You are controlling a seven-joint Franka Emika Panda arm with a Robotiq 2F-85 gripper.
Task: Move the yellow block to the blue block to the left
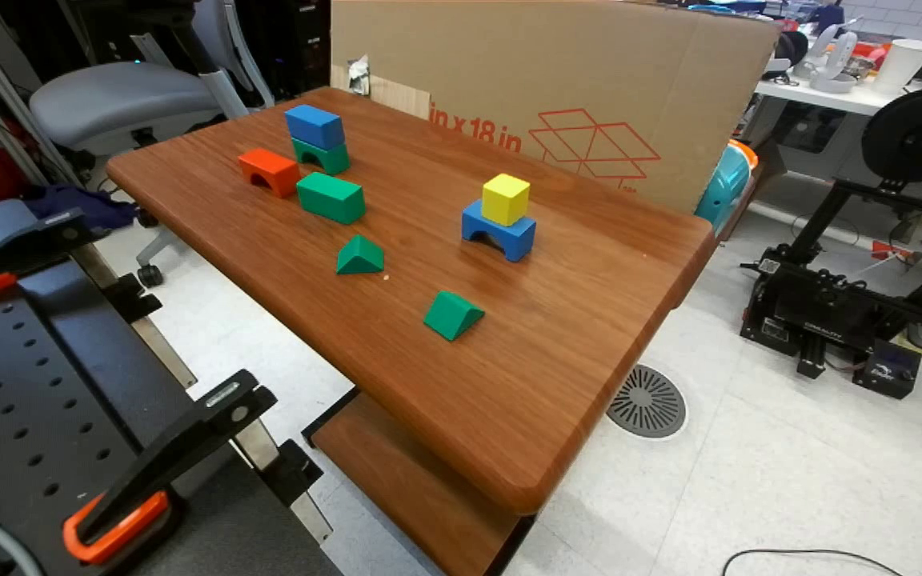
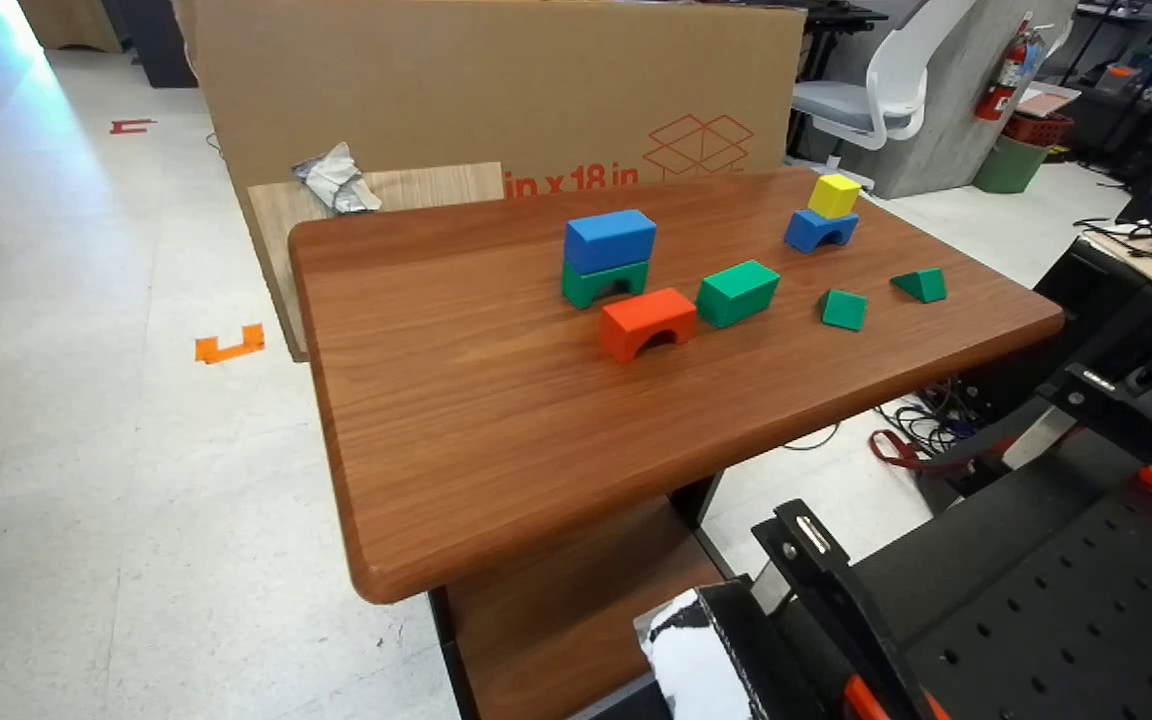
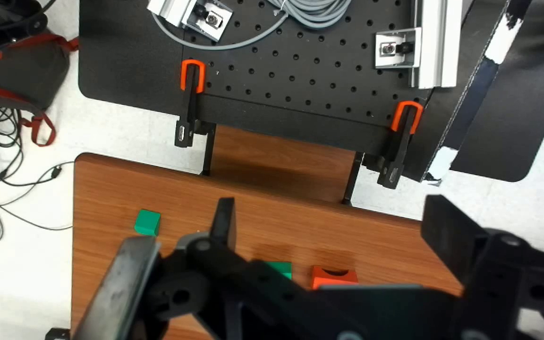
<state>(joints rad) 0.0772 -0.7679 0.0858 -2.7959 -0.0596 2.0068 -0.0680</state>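
The yellow block [image 1: 506, 199] is a small cube resting on top of a low blue arch [image 1: 499, 230]; the same stack shows in an exterior view, yellow block [image 2: 834, 196] over blue arch [image 2: 821, 231]. The blue block [image 1: 314, 126] sits on a green arch [image 1: 323, 157] near the other end of the table; it also shows in an exterior view [image 2: 610, 240]. My gripper [image 3: 331, 200] shows only in the wrist view, wide open with nothing between its fingers, above the table. The yellow and blue blocks are hidden or out of frame in the wrist view.
An orange arch [image 1: 270, 171] and a green rectangular block [image 1: 331, 198] lie near the blue block's stack. Two green triangular blocks [image 1: 360, 255] [image 1: 453, 315] lie toward the table's front. A large cardboard box [image 1: 557, 88] stands behind the table [image 1: 541, 384]. Black clamps [image 3: 397, 146] edge the robot's bench.
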